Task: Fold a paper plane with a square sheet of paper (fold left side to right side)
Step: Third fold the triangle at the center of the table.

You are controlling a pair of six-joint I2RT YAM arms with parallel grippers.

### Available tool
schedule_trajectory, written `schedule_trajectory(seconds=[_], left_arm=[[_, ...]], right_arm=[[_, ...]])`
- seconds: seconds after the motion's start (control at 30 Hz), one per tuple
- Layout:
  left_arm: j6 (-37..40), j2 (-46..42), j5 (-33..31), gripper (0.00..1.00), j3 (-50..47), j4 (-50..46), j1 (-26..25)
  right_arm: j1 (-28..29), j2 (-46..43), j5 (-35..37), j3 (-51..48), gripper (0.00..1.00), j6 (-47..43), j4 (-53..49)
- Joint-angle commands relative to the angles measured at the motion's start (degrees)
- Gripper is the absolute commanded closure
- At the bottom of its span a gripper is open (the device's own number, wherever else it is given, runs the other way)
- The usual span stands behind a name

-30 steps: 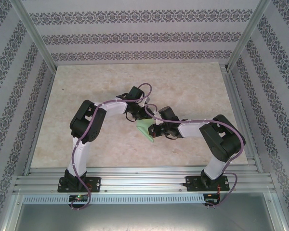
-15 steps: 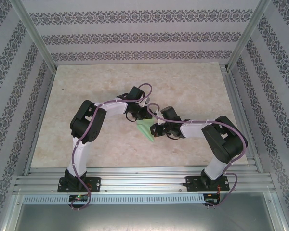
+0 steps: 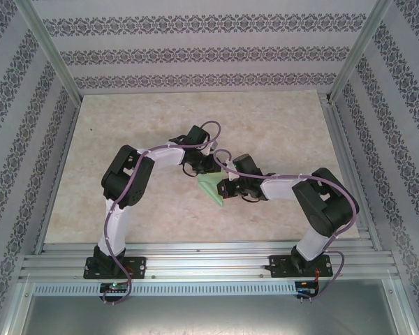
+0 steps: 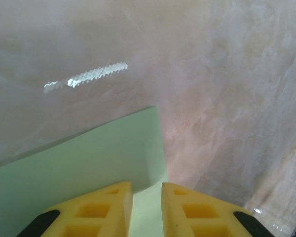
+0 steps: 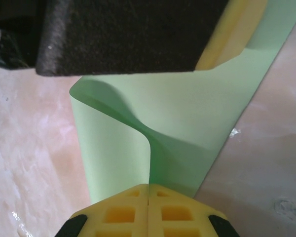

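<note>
At centre of surface, green sheet lies partly folded. Right gripper closed, pinching raised flap that curls over. Left gripper narrowly parted over flat part of sheet. Step, as I judge: side-to-side fold. Next move: carry flap across, align edges, press crease.

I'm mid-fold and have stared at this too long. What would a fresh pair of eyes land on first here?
The green paper at the middle of the marbled table, with both arms bent in over it. In the right wrist view it bulges up in a curl, its fold pinched in the shut right claw. The left claw sits over the sheet's far end, slightly open.
</note>
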Motion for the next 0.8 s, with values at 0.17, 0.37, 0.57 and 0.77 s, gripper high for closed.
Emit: schedule_trajectory(seconds=[0.17, 0.37, 0.57, 0.77], left_arm=[[1.20, 2.38, -0.82, 0.75, -0.41, -1.72, -1.32], [1.10, 2.25, -0.84, 0.75, -0.58, -1.61, -1.30], [0.95, 1.95, -0.69, 0.75, -0.52, -1.53, -1.34], [1.41, -1.57, -0.24, 0.67, 0.24, -2.65, -0.71]], right_arm=[[0.36, 1.14, 0.47, -0.31, 0.98, 0.81, 0.95], [0.38, 0.79, 1.93, -1.14, 0.98, 0.52, 0.07], [0.40, 1.59, 2.63, -0.84, 0.98, -0.03, -1.11], [1.00, 4.13, 3.17, 0.05, 0.98, -1.04, -3.44]])
